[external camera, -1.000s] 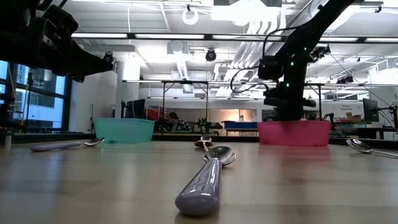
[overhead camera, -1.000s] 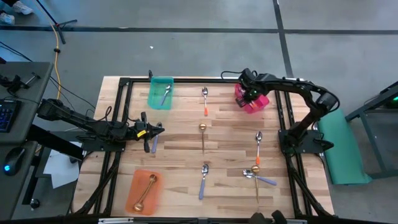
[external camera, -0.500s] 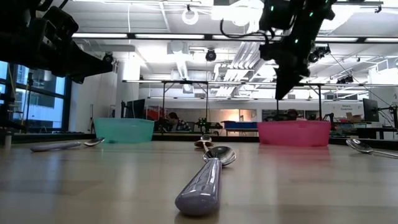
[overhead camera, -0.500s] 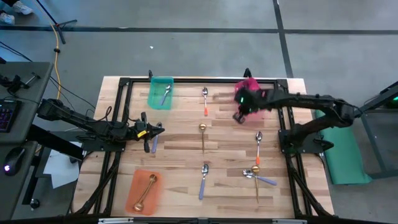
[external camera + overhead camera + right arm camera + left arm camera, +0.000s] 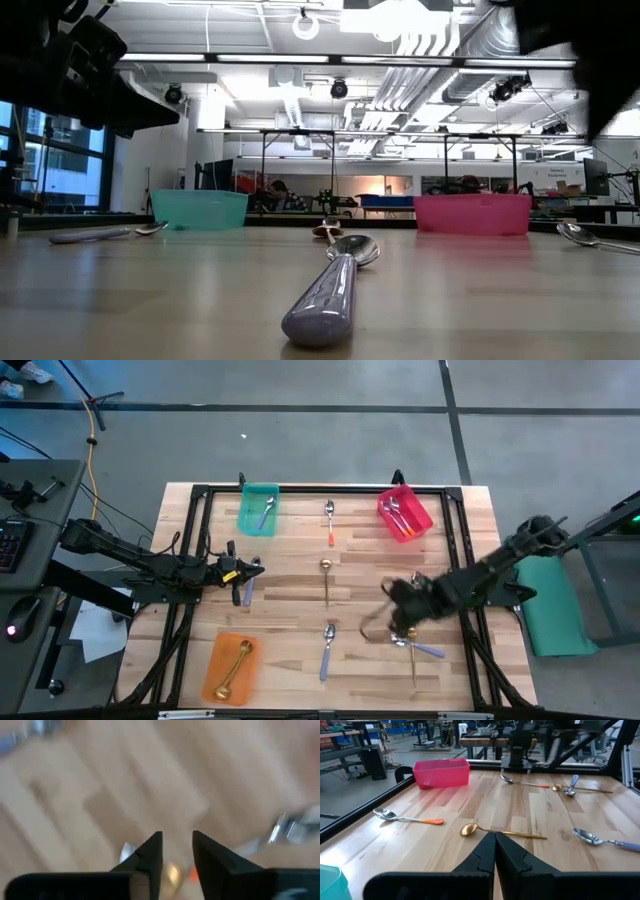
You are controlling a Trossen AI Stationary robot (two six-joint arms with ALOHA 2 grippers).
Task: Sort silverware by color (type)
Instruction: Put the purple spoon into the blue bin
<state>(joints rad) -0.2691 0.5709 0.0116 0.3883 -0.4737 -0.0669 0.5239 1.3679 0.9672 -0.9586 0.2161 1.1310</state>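
Observation:
My left gripper is shut and hovers over a lavender-handled spoon lying flat near the table's left side. My right gripper is open and blurred. It hangs over the right near part of the table, beside a cluster of gold, lavender and orange spoons. Other spoons lie flat on the wood: an orange-handled one, a gold one and a lavender one. The pink bin holds orange-handled spoons, the teal bin a lavender one, the orange bin a gold one.
A black frame runs along the table's edges. The arm bases stand at the left and right sides. Bare wood lies between the spoons in the middle of the table. In the low view, a lavender spoon lies close to the camera.
My right gripper has risen out of the pink bin, swung across the table toward its near edge and come down over the spoon cluster on the right. The bin, which the arm covered before, now shows its spoons.

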